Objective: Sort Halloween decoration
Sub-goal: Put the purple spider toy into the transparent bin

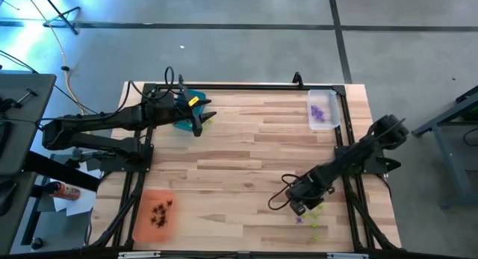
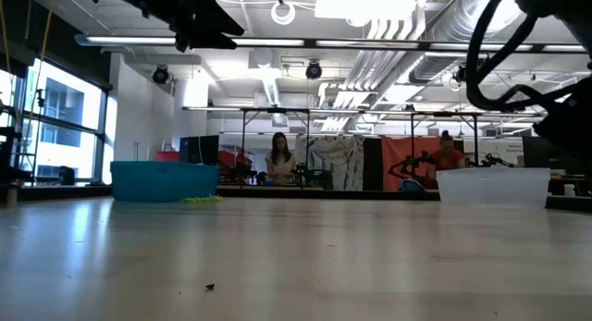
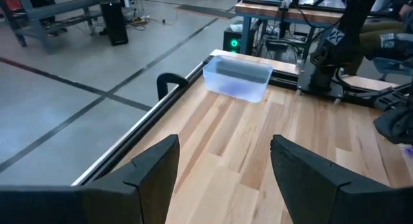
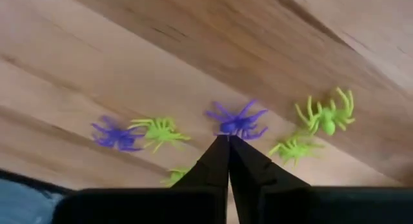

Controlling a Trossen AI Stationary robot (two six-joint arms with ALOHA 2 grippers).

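- The Halloween decoration is a set of tiny plastic spiders: in the right wrist view we see a purple spider (image 4: pixel 235 122), a second purple one (image 4: pixel 115 135) and lime green spiders (image 4: pixel 326 114) lying on the wooden surface (image 4: pixel 193 50).
- The right end effector (image 4: pixel 228 141) has its fingertips pressed together, their tips at the purple spider's edge.
- From above we find more spiders sorted: purple in the clear tray (image 1: pixel 324 110), dark in the orange tray (image 1: pixel 154 214).
- The left end effector (image 3: pixel 222 161), fingers spread and empty, hangs by the teal tray (image 1: pixel 193 107).
- The low view shows people (image 2: pixel 280 161) beyond.
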